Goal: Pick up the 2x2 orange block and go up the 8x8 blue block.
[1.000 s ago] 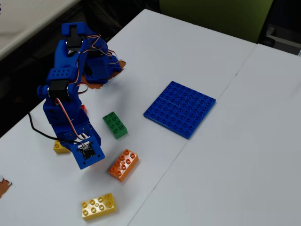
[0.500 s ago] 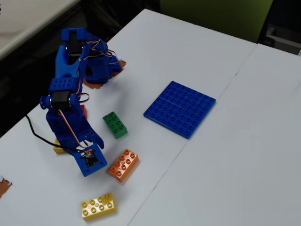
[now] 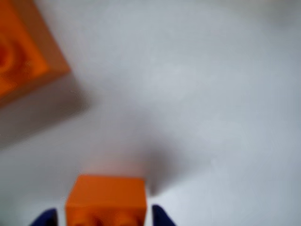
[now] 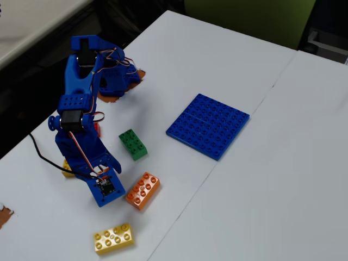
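In the wrist view the 2x2 orange block (image 3: 106,194) sits on the white table at the bottom edge, blurred. My gripper (image 3: 103,219) is open and straddles it. One blue fingertip (image 3: 44,219) shows to its left and the other to its right, each with a thin gap to the block. In the fixed view the gripper (image 4: 105,191) is low over the table and hides this block. The 8x8 blue block (image 4: 208,125) lies flat to the right, well apart from the arm.
A long orange brick (image 4: 143,190) (image 3: 23,52) lies just right of the gripper. A green brick (image 4: 133,144) lies behind it and a long yellow brick (image 4: 113,238) in front. A small yellow brick (image 4: 66,169) and a red brick (image 4: 97,129) peek from behind the arm.
The arm has bent lower and swung its gripper forward and down toward the table, ending close beside the long orange brick. The bricks and the baseplate have not moved.
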You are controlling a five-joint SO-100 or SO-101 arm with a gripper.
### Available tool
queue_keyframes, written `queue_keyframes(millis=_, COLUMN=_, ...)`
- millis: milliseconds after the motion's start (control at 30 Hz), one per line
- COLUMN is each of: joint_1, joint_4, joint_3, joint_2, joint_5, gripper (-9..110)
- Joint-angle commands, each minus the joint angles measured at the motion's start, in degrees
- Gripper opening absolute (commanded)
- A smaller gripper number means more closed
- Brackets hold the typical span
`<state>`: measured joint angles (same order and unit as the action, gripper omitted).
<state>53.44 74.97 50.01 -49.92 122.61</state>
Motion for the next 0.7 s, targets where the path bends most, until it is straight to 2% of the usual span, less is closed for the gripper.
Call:
queue_keyframes(millis=0, joint_1=-0.2, joint_4=0.8, joint_3=-2.7, joint_2=-0.8, joint_5=-0.7, gripper=13)
queue_keyframes(millis=367, joint_1=-0.9, joint_4=1.4, joint_3=-2.7, joint_2=-2.0, joint_5=-1.1, gripper=4)
queue_keyframes(millis=667, joint_1=-3.8, joint_4=7.9, joint_3=-2.7, joint_2=-13.4, joint_5=-3.3, gripper=3)
